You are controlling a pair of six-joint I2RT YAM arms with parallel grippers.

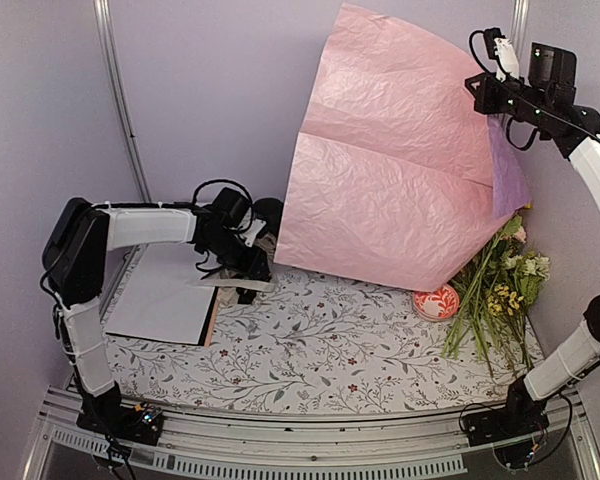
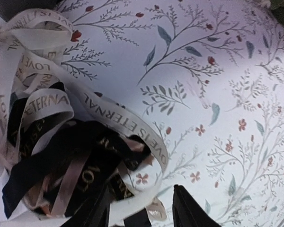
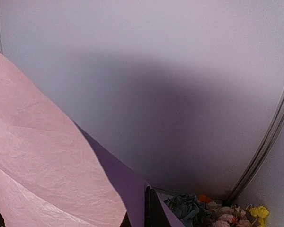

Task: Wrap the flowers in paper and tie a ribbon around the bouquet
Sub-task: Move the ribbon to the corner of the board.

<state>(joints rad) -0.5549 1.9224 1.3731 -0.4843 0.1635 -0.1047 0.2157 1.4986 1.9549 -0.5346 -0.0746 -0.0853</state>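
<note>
Right gripper (image 1: 496, 103) pinches the paper (image 1: 390, 170), held high. Left gripper (image 2: 142, 210) sits at the ribbon bundle (image 2: 61, 142); can't tell its grip.

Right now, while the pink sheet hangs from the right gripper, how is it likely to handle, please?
Probably light, slightly stiff: pinched at one edge by the right gripper, the paper bows broadly without collapsing. Its creases suggest it crumples easily.

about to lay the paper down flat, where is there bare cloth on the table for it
Bare floral cloth spans the middle and near edge, between the white sheet on the left and the loose flower pile on the right. Crowded: back left, where the left gripper is at the ribbon bundle.
</note>
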